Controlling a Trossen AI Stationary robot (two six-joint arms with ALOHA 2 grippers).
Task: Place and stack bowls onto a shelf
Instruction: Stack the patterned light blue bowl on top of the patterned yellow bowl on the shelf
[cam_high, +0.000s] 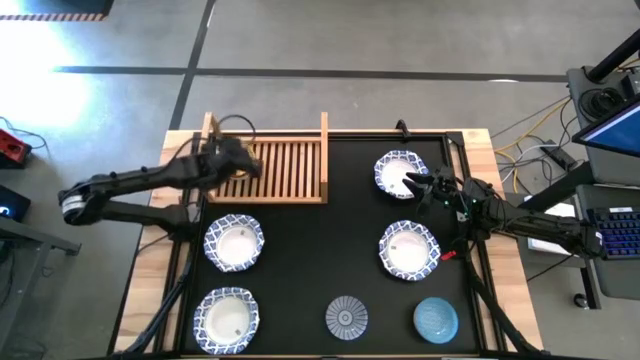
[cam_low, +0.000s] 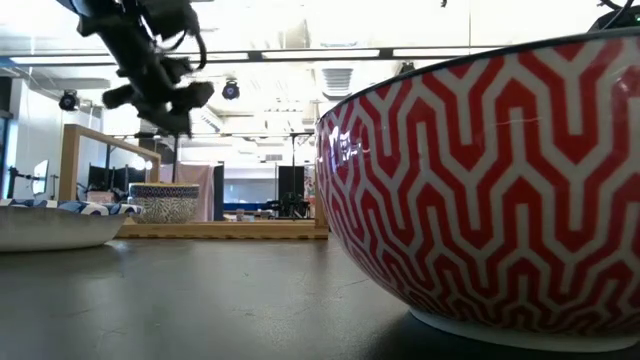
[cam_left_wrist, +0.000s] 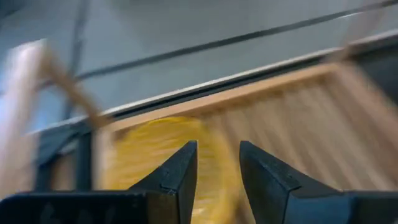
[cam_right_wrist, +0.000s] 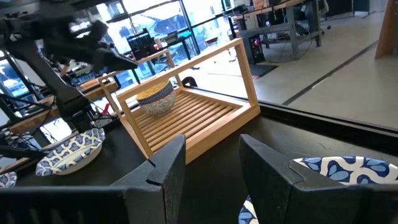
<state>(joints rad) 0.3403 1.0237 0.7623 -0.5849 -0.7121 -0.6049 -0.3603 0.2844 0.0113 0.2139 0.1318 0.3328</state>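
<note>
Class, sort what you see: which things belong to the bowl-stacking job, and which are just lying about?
Job: wooden shelf; yellow bowl on it; four white blue-rimmed bowls; grey-blue bowl; light blue bowl.
Lying about: cables; keyboard; red device off the table.

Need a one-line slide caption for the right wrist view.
Right gripper open above a blue-rimmed white bowl, facing the wooden shelf holding a small bowl.
</note>
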